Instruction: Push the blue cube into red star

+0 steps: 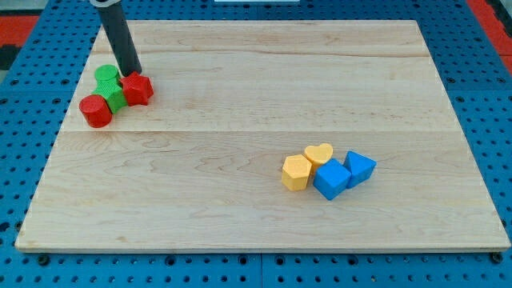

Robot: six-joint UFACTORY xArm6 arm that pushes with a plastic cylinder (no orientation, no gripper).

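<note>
Toward the view's bottom right, well apart from my tip (131, 74), four blocks form one tight cluster on the wooden table (240, 216).

1. The blue cube (330, 180) is the cluster's nearest member. It lies far to the view's right of the tip and well below it.
2. A second blue block (360, 168), with an angular shape that cannot be made out exactly, touches the cube on the side facing away from the tip.
3. A yellow hexagon (296, 172) touches the cube on the side facing the tip.
4. A yellow heart (318, 153) sits just above the hexagon and the cube, in contact with both.

Near the table's upper left corner, a second cluster surrounds the tip.

1. A red cylinder (96, 110) lies below the tip and to its left.
2. A green block (114, 98) sits between the cylinder and the red star (138, 89), touching both.
3. The red star is just below the tip, slightly to its right, and appears to be in contact with it.
4. Another green block (106, 77) lies just left of the tip.

The dark rod (118, 36) slants up from the tip toward the view's top left. The arm ends in this rod rather than a pincer, so it grips nothing. The blue cube and the red star are well apart.
</note>
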